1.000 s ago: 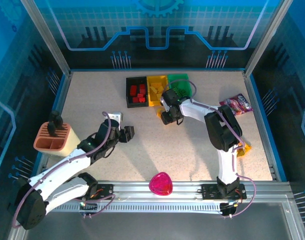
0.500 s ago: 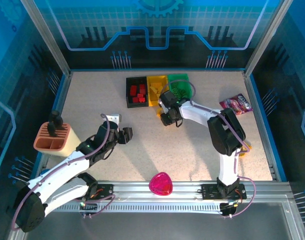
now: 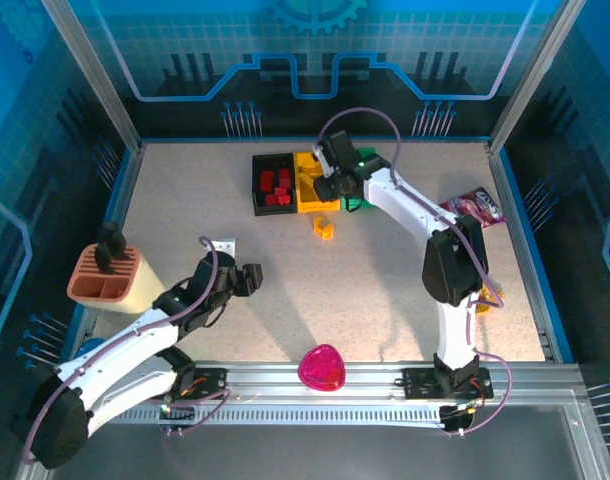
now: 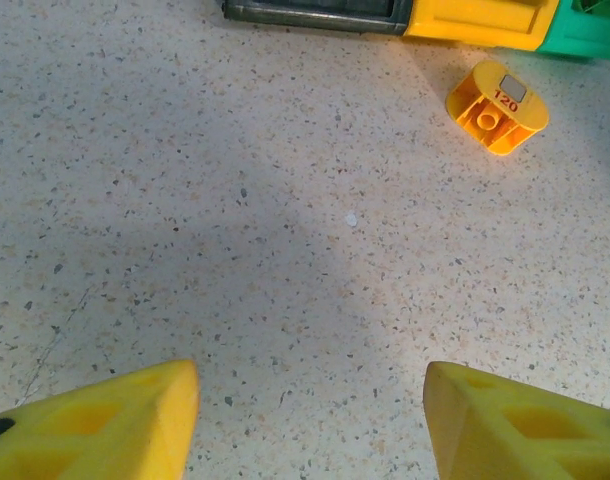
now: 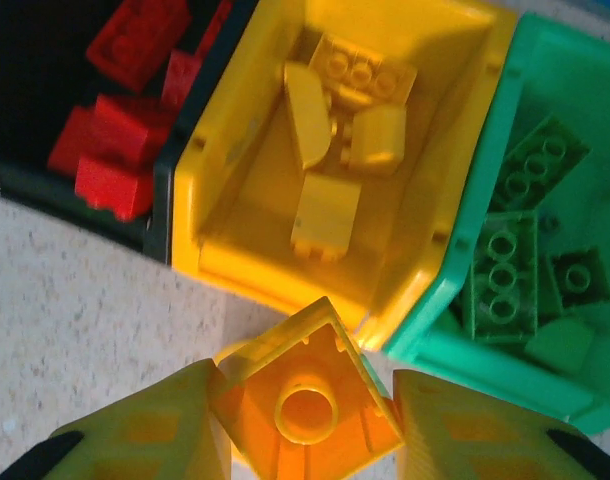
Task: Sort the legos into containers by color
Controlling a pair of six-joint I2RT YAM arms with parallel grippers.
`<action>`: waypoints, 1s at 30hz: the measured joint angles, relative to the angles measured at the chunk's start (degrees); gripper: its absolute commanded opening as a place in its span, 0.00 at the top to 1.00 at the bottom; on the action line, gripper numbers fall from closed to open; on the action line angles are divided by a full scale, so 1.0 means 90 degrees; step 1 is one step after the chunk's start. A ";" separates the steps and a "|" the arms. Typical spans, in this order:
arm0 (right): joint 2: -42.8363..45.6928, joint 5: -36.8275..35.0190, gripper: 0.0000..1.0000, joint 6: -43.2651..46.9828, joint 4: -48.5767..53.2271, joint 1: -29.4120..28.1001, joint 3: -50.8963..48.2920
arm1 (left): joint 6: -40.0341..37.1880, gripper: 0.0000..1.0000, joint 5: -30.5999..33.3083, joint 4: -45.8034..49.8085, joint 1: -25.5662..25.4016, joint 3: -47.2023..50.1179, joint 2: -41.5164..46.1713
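My right gripper (image 3: 331, 188) hovers at the near edge of the yellow bin (image 3: 305, 163), shut on a yellow brick (image 5: 310, 405) with its hollow underside facing the camera. In the right wrist view the yellow bin (image 5: 225, 200) holds several yellow bricks, the green bin (image 5: 455, 290) holds green ones, and the black bin (image 5: 5, 170) holds red ones. Another yellow brick (image 3: 325, 228) lies on the table in front of the bins; it is the yellow brick (image 4: 497, 107) ahead in the left wrist view. My left gripper (image 3: 247, 278) is open over bare table, with nothing between its fingers (image 4: 115, 420).
The black bin (image 3: 257, 186) and green bin (image 3: 361, 204) flank the yellow one. A peach slotted holder (image 3: 107, 278) stands at the left edge, a pink heart dish (image 3: 322, 368) at the front, and a purple packet (image 3: 473, 209) at the right. A yellow piece (image 3: 488, 296) lies by the right arm.
My right gripper closed on a yellow brick on the table and lifted it back to the bins. The left arm drew slightly back toward the near left.
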State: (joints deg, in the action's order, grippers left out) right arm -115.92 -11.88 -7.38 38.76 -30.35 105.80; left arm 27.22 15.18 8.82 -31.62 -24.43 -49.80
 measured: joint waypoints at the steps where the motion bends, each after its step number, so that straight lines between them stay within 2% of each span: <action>1: -0.0134 0.0017 0.60 0.0000 0.0070 0.0041 0.0214 | 0.0012 0.38 0.0000 0.0000 0.0000 0.0000 0.0024; 14: -0.1843 0.0629 0.59 -0.0092 0.0935 0.0214 0.2506 | 0.0158 0.38 -0.0053 0.0063 0.0000 0.0024 0.0209; 16: -0.1989 0.0814 0.53 -0.0151 0.0962 0.0233 0.2708 | 0.0158 0.38 -0.0051 0.0078 0.0000 0.0024 0.0221; 17: -0.2052 0.0908 0.43 -0.0194 0.0976 0.0243 0.2793 | 0.0158 0.38 -0.0051 0.0090 0.0000 0.0024 0.0221; 18: -0.2096 0.1008 0.32 -0.0250 0.0979 0.0250 0.2832 | 0.0158 0.38 -0.0051 0.0100 0.0000 0.0024 0.0221; 20: -0.2125 0.1173 0.25 -0.0250 0.0981 0.0257 0.2839 | 0.0158 0.39 -0.0053 0.0109 0.0000 0.0024 0.0221; 24: -0.2062 0.1426 0.25 -0.0342 0.0860 0.0270 0.2623 | 0.0158 0.38 -0.0051 0.0138 0.0000 0.0024 0.0250; 30: -0.1545 0.1540 0.27 -0.0393 0.0610 0.0325 0.1426 | 0.0158 0.39 -0.0051 0.0141 0.0000 0.0024 0.0282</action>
State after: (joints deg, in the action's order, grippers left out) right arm -129.82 1.98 -10.92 44.25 -27.42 118.63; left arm 28.64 14.72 10.09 -31.62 -24.21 -47.27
